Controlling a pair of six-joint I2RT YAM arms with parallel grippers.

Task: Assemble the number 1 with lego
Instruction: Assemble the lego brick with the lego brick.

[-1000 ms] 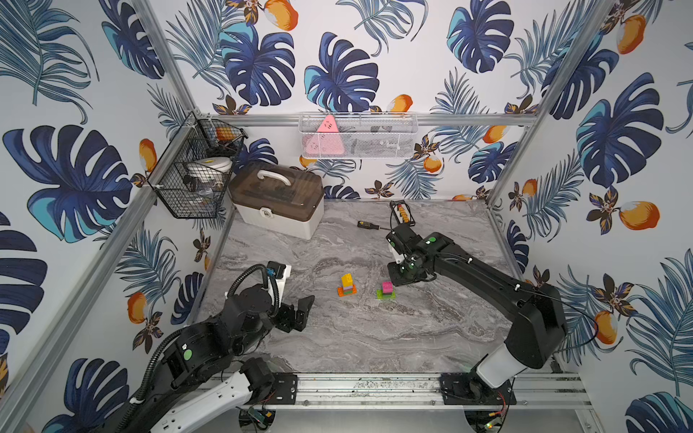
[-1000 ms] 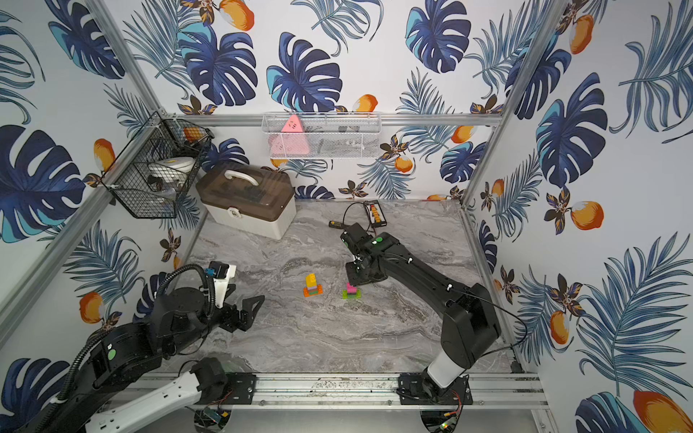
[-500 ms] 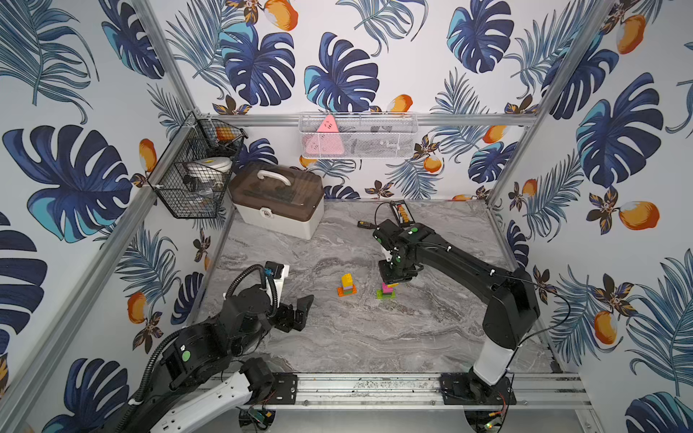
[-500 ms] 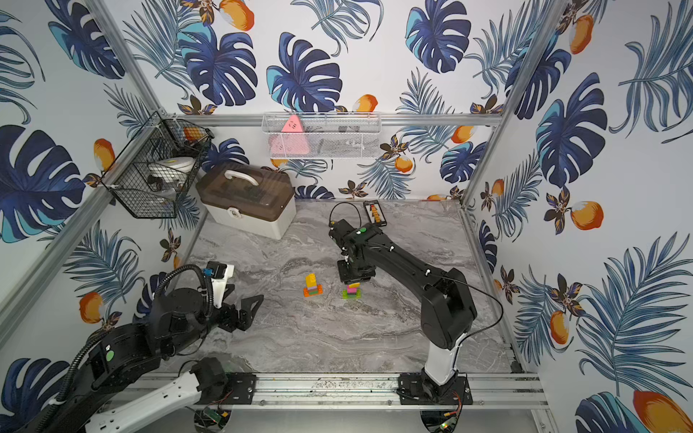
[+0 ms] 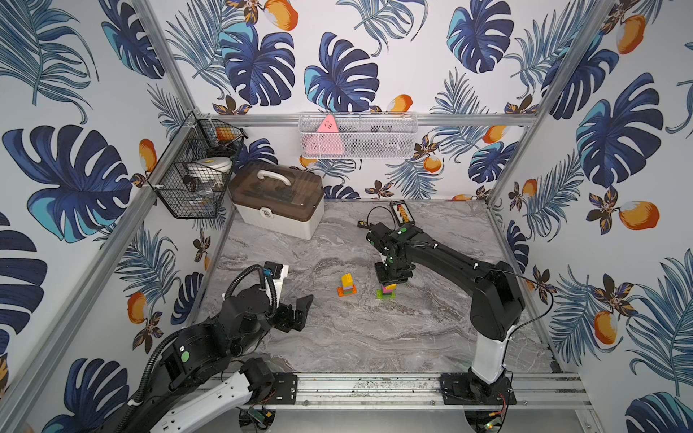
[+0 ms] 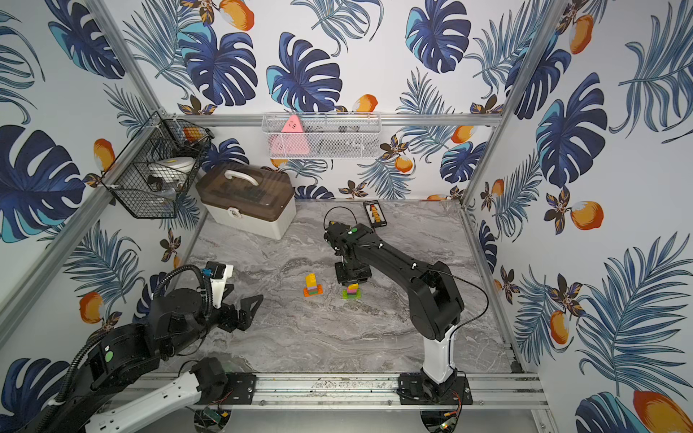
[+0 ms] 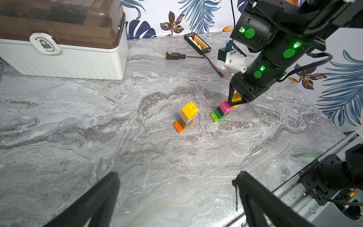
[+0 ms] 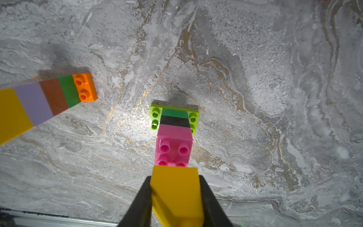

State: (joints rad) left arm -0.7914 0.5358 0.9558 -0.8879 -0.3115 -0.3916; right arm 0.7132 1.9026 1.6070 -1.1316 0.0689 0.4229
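Note:
Two lego stacks stand mid-table. One has an orange base, then green, brown, lilac and a yellow top. The second has a lime base, then green, black and pink. My right gripper is shut on a yellow brick, held just above the pink top and slightly off to one side of it. My left gripper hangs open and empty near the table's left front.
A white box with a brown lid stands at the back left. A screwdriver and a black-and-orange abacus lie at the back. A wire basket hangs on the left wall.
My right gripper has swung left and down with the yellow brick, from right of the lime-based stack to just above its pink top. The left arm has stayed put.

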